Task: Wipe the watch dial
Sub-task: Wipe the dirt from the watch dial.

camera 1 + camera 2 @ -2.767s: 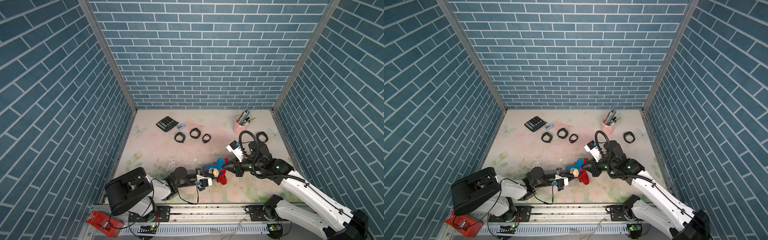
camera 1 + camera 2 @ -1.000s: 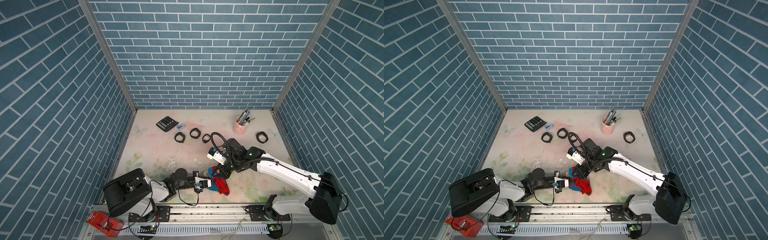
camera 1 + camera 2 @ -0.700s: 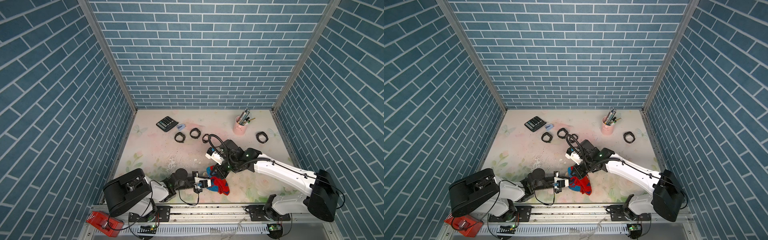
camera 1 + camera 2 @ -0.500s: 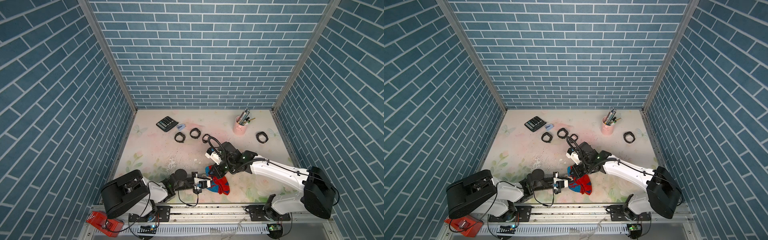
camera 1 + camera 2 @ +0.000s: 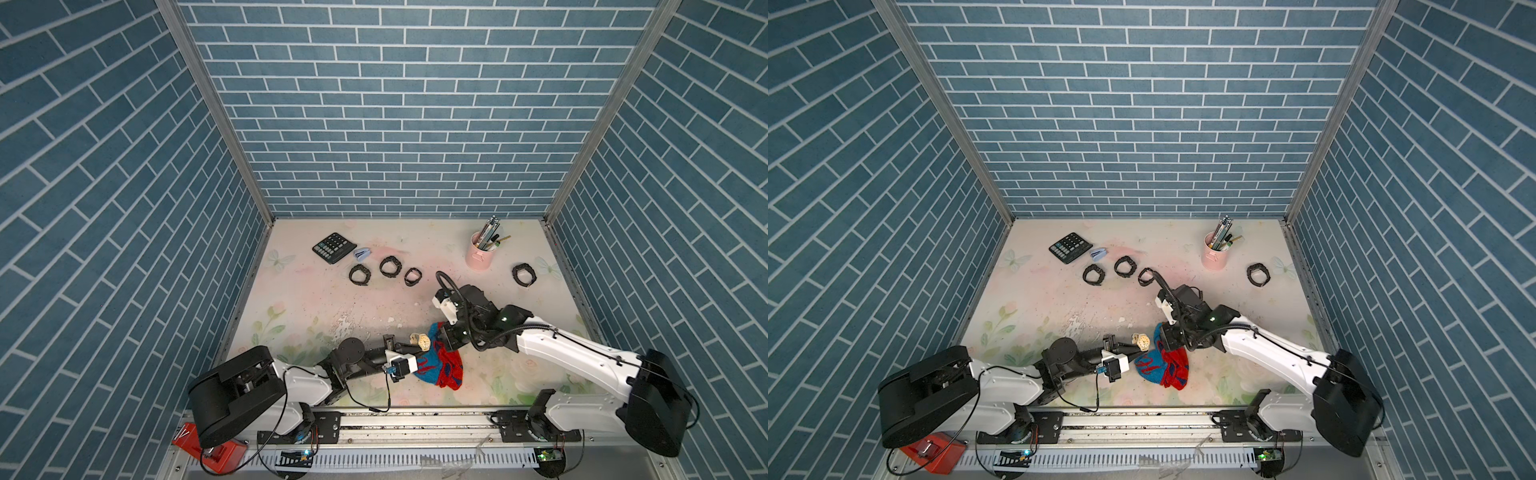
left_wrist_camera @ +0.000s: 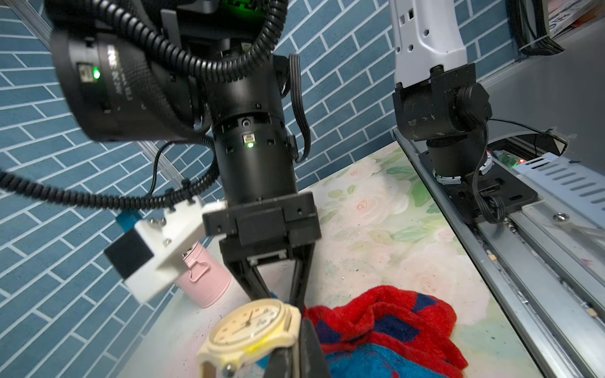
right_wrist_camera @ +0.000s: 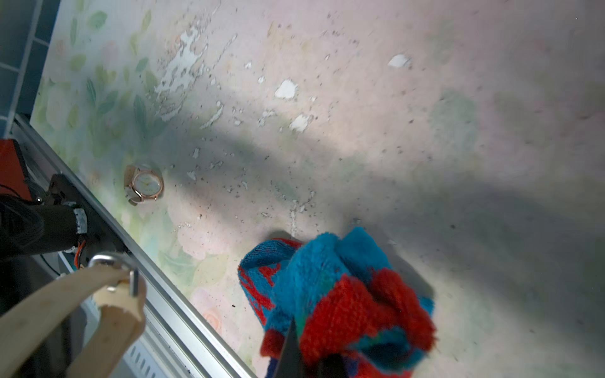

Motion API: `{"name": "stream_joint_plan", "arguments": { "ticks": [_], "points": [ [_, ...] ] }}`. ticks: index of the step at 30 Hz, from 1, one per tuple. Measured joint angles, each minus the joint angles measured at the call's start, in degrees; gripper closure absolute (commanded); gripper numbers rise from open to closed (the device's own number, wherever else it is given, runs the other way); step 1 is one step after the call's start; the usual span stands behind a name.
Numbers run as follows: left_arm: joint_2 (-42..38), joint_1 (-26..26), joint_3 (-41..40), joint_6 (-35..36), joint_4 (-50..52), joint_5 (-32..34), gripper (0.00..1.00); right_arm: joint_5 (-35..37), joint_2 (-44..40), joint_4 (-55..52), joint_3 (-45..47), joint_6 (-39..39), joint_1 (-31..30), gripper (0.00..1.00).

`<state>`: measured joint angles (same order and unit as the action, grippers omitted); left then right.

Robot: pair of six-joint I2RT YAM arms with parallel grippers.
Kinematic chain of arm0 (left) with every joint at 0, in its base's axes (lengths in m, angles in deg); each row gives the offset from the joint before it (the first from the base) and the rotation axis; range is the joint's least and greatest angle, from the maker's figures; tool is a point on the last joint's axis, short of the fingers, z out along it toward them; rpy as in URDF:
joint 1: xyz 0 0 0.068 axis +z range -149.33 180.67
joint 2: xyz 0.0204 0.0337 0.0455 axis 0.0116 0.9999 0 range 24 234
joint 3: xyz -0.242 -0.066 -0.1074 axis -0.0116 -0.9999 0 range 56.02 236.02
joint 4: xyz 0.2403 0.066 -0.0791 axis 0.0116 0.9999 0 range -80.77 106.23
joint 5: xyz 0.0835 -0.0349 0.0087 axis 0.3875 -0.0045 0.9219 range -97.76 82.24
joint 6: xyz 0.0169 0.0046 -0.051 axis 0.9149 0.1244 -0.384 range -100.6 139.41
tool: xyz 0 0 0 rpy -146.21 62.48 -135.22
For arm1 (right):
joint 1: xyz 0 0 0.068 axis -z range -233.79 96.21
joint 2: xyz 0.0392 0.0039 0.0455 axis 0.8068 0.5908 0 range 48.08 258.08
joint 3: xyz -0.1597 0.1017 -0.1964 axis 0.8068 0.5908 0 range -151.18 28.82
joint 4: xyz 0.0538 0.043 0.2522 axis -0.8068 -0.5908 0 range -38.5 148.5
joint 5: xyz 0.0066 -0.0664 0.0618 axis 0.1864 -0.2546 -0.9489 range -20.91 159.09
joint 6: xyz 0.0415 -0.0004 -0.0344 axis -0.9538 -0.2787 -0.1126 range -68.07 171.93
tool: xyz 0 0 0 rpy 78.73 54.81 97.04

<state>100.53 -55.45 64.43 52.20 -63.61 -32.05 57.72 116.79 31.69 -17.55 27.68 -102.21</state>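
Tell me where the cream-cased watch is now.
The watch is front-centre in both top views, in the shut left claw, beside the red-blue towel.

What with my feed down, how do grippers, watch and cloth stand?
Left gripper shut on cream watch, dial uncovered. Right gripper shut on red-blue cloth, beside the dial. Nothing between them.

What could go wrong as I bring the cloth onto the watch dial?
The left tool pinches the watch at one side only, so a push from the cloth may twist it loose. Most of the cloth trails away from the right tool, so its bare tips might scrape the watch.
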Motion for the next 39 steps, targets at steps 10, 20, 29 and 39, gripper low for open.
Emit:
{"name": "stream_joint_plan", "arguments": {
  "ticks": [10,20,29,39],
  "points": [
    [0.92,0.0,0.0,0.26,-0.44,1.18,1.0,-4.61,-15.89,-0.11,3.26,10.73,1.18,1.0],
    [3.63,0.0,0.42,0.26,-0.35,6.69,1.0,-12.11,-15.56,-0.02,2.62,14.6,-0.33,1.0],
    [3.61,0.0,0.68,0.94,-0.35,5.75,1.0,-12.37,-11.56,-1.33,-1.14,17.35,-0.83,1.0],
    [0.04,0.0,0.66,3.02,1.38,4.26,1.0,7.23,-10.4,-14.93,-10.4,28.17,-0.85,1.0]
  ]
}}
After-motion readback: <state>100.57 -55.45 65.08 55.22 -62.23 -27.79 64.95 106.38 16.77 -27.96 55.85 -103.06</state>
